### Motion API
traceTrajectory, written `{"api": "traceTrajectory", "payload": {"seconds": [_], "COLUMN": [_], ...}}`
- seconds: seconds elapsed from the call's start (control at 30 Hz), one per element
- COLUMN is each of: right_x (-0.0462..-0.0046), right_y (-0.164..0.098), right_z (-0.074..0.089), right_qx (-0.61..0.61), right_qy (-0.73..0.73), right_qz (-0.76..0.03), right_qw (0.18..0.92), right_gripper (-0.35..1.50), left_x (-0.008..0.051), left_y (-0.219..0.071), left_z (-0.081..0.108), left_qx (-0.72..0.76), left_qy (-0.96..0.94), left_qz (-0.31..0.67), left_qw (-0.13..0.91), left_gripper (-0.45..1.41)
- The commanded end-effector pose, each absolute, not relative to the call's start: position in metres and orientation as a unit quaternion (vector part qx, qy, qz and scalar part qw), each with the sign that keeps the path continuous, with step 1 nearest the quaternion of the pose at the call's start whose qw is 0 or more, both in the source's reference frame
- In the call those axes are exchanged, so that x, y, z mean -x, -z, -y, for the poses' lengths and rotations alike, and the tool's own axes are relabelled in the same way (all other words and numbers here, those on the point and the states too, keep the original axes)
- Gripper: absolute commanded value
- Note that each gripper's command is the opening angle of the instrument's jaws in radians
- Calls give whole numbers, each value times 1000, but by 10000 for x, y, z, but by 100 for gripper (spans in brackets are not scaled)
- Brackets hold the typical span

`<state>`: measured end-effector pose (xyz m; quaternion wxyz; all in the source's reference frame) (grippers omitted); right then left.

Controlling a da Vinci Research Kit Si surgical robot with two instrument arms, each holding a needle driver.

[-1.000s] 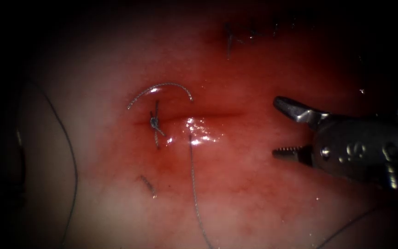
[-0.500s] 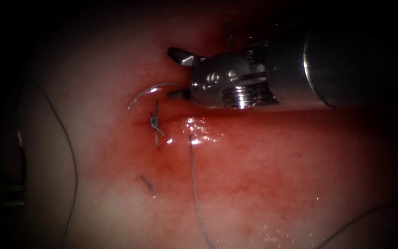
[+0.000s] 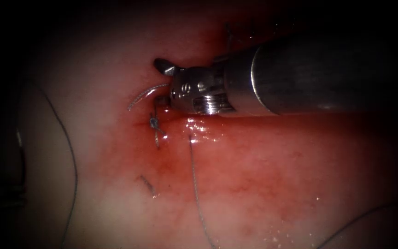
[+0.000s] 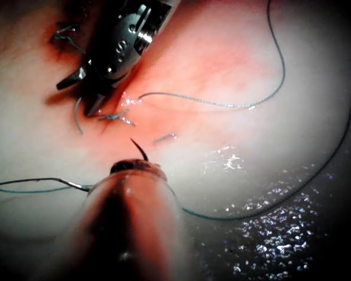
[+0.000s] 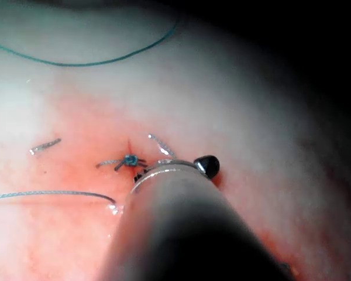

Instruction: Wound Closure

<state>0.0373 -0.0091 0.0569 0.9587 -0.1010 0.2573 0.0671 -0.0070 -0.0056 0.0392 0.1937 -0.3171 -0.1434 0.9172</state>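
Needle: dark, curved, seen in the left wrist view as a short pointed tip rising at the very end of the left end effector, clear of the tissue and not in it; how much of its curve lies behind the tool cannot be told. Left end effector: whether it is open or closed cannot be told; a length of thread runs out from beside its tip. Right end effector: open, holding nothing, lying low over the tissue just above the cut at its left end, one jaw raised and one down near the surface of the tissue. Curved grey strand: lies on the tissue and passes between the open jaws, ungrasped. Knot: one tied stitch with short tails, across the left end of the cut, just below the right end effector. Long thread: runs from the cut down toward the lower edge of the endoscope view. Thread loop: well to the left of the cut. Cut end of thread: short, loose, below the knot. Red fluid: wet, glinting patch beside the knot.
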Motion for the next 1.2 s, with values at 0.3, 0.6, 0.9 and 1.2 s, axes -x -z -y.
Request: {"api": "traceTrajectory", "payload": {"seconds": [0.3,0.6,0.9,1.2], "right_x": [-386,-358,-321,-317], "right_y": [-600,-566,-543,-555], "right_z": [98,85,87,80], "right_qx": [70,99,54,-101], "right_qy": [-38,-98,-272,-461], "right_qz": [-229,-290,-400,-487], "right_qw": [970,947,874,735], "right_gripper": [-35,-35,-35,-35], "left_x": [75,75,79,77], "left_y": [-397,-397,-399,-413], "left_z": [57,57,59,50], "left_qx": [318,318,316,308], "left_qy": [-917,-917,-918,-923], "left_qz": [144,144,144,129], "left_qw": [193,193,190,191], "left_gripper": [-45,-45,-45,-45]}}
